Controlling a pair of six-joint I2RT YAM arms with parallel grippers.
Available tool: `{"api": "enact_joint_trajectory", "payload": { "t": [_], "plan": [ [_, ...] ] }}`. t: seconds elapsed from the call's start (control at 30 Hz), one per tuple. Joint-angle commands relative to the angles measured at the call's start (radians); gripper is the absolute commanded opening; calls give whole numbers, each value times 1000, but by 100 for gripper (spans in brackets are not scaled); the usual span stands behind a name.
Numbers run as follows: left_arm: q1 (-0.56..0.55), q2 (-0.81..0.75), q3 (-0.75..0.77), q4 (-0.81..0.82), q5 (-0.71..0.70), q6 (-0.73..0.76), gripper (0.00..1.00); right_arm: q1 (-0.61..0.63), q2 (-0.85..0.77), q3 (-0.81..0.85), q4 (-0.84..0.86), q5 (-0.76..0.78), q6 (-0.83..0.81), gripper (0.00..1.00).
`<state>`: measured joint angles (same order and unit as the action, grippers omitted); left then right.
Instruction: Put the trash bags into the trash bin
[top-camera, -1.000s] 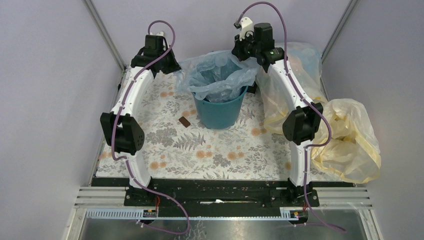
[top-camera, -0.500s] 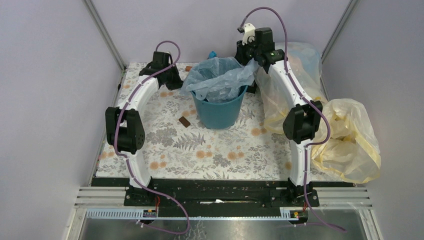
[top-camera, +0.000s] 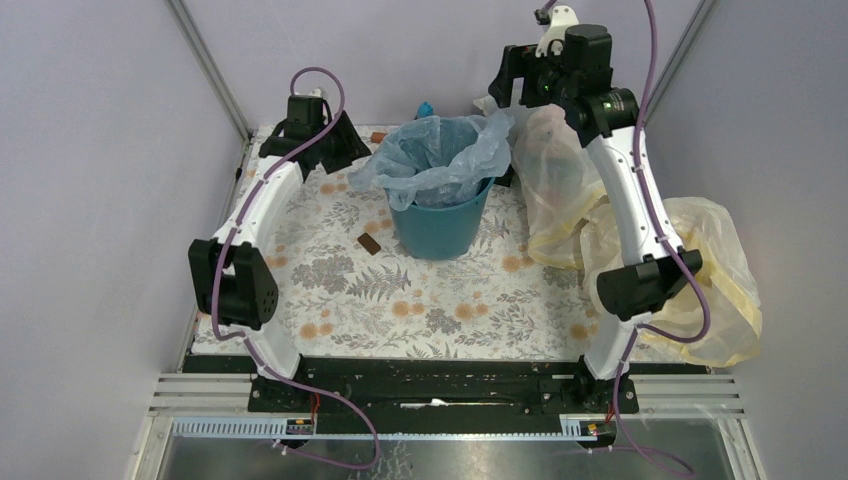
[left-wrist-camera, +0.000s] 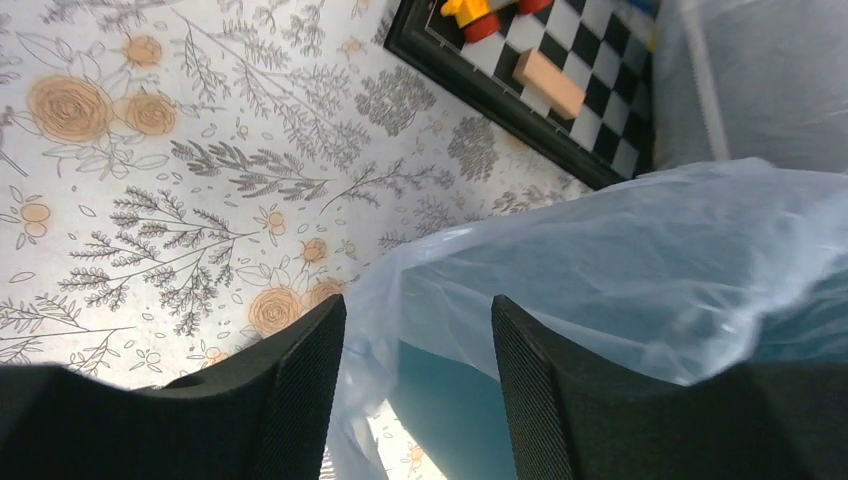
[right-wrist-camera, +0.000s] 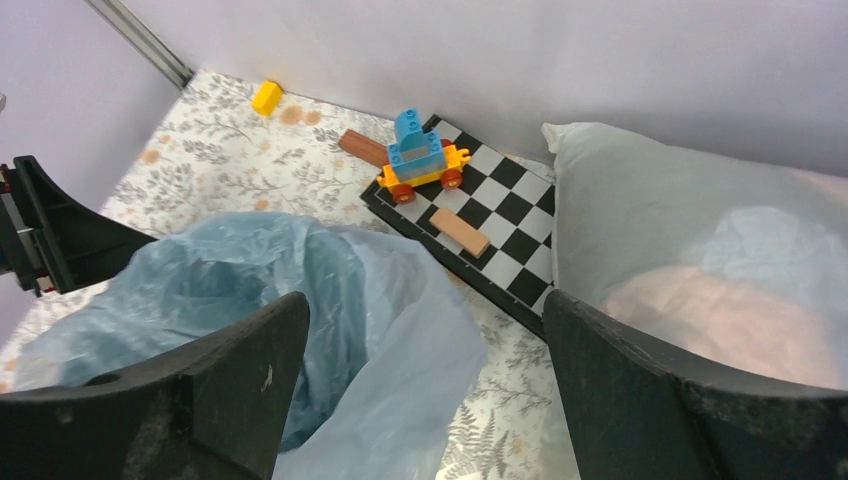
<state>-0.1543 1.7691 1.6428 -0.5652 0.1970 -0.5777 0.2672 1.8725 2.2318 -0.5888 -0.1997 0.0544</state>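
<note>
The trash bag (top-camera: 430, 160) is thin, crinkly, translucent plastic; the trash bin (top-camera: 440, 230) is smooth, hard plastic. The desk (top-camera: 420, 300) has a matt floral cover, and the left end effector (left-wrist-camera: 415, 320) is finely ribbed.

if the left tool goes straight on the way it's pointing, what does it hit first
Most likely the thin translucent light-blue plastic bag, whose draped edge lies just ahead of the open left tool, with the round teal plastic bin behind it; depth is unclear.
</note>
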Motion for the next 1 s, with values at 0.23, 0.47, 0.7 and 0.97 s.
{"api": "enact_joint_trajectory", "payload": {
  "t": [0.23,0.47,0.7,0.97],
  "plan": [
    [6,-233,-170,122,-17,-53,66,1,-118,-121,-126,-77,123,87],
    [7,-359,-368,236,25,-99,73,1,-185,-261,-138,-91,128,84],
    [7,-391,-464,301,57,-130,74,1,-292,-400,-99,-31,145,84],
    [7,-395,-538,380,98,-166,74,0,-396,-554,-43,37,156,84]
  ]
}}
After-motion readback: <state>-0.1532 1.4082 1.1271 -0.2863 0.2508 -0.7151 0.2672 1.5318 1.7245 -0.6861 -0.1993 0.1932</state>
